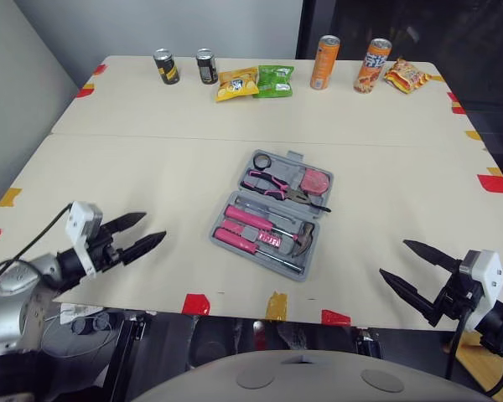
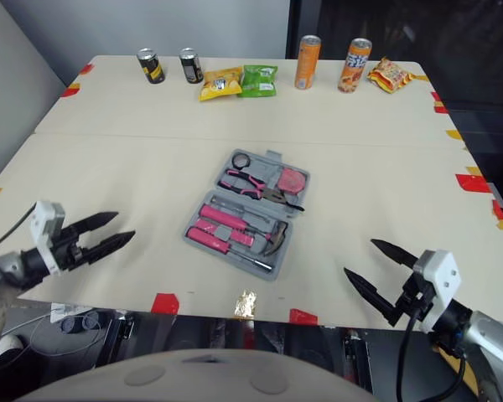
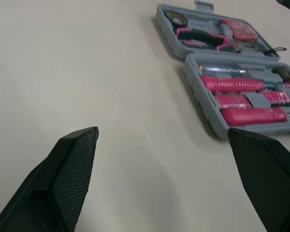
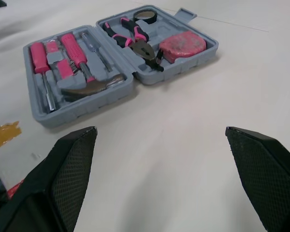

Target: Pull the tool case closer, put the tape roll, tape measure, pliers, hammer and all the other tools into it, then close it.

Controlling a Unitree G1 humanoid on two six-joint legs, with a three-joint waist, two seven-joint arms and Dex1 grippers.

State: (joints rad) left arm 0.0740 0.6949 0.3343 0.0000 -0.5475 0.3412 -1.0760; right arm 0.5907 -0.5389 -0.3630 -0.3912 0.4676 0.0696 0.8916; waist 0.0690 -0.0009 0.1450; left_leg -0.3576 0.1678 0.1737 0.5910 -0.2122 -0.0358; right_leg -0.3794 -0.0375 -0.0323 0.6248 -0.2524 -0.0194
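**Left gripper (image 1: 151,229) and right gripper (image 1: 394,258) spread, both empty**

Nearer than the tool case (image 4: 82,110) and flanking it, you see both grippers clear of it. The case lies open on the table (image 1: 151,167). Its nearer half holds the hammer (image 4: 87,86) and pink screwdrivers (image 4: 75,48); its farther half, the pliers (image 4: 135,41), tape measure (image 4: 182,44) and tape roll (image 4: 146,15). Beyond the case stand cans (image 1: 324,62) and snack bags (image 1: 256,82).

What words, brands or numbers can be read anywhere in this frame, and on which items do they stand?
No text is legible.
left dark can, right dark can: print too small to read.
plain orange can, patterned orange can: logos blurred.
yellow bag, green bag, orange bag: print too small to read.
tool case, tape measure: no lettering visible.
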